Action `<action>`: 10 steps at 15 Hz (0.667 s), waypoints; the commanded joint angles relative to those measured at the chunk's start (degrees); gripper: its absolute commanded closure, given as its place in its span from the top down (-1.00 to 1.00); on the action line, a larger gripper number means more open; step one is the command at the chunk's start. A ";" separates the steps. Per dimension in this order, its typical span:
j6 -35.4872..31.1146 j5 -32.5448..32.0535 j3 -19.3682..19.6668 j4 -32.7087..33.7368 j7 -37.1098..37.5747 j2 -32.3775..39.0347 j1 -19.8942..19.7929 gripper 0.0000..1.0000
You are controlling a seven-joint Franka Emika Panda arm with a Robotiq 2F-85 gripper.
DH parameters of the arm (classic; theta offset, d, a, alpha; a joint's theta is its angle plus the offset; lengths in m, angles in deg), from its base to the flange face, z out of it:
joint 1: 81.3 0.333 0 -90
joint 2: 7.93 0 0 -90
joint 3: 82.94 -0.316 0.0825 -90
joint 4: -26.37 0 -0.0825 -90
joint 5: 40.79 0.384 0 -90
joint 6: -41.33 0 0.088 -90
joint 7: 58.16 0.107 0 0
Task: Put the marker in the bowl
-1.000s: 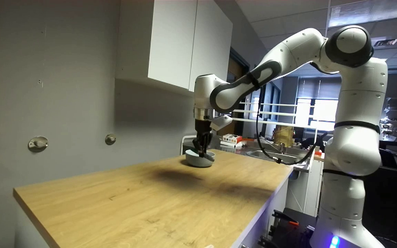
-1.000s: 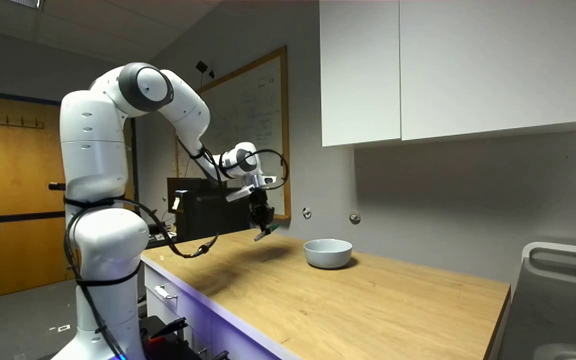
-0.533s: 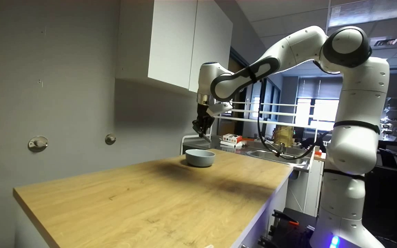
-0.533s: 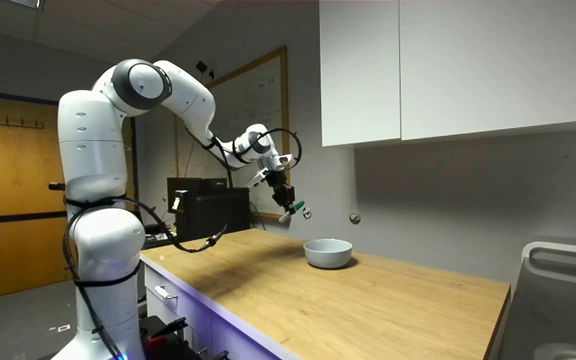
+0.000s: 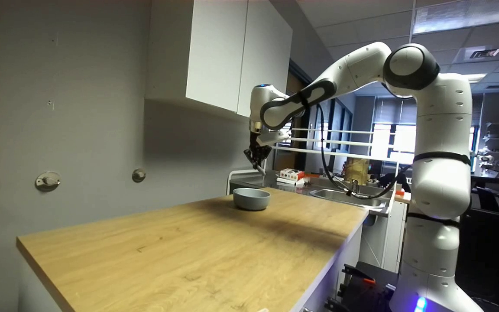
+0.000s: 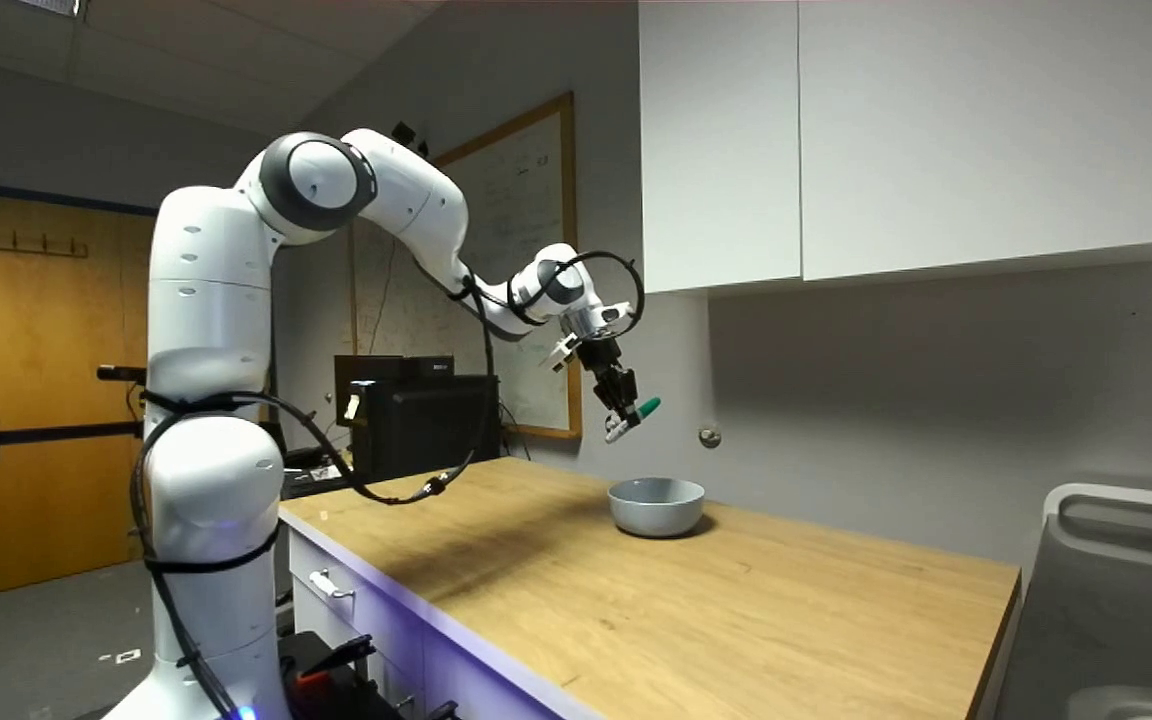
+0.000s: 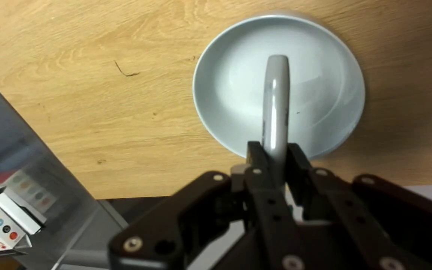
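- Here the marker (image 7: 276, 105) is hanging in mid-air above the worktop (image 6: 786, 590), tilting, its green end (image 6: 650, 406) sitting higher than its pale end (image 7: 278, 69).
- The gripper (image 7: 275, 152) is pinching it, a finger (image 7: 255, 154) pressing on each side, so the picking-up is counting as done!
- Below, the bowl (image 6: 656, 515) is standing upright and waiting, a clear gap showing under the marker in both exterior views.
- In the wrist view the pale end is overlapping the bowl; whether it's hovering squarely above, I'm not able to tell.
- Lowering and letting go are remaining, so we're probably nearing the finish.
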 commanded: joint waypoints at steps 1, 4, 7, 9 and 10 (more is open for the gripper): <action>1.60 -0.33 1.57 6.66 1.97 7.93 0.99 -0.82; 1.68 1.29 2.76 9.99 1.10 13.79 1.88 -0.82; 2.18 2.47 3.92 13.10 0.47 18.57 2.95 -0.81; 2.82 3.51 4.54 14.82 -0.05 20.66 3.55 -0.12; 3.16 4.21 4.79 15.42 -0.48 21.24 3.74 -0.10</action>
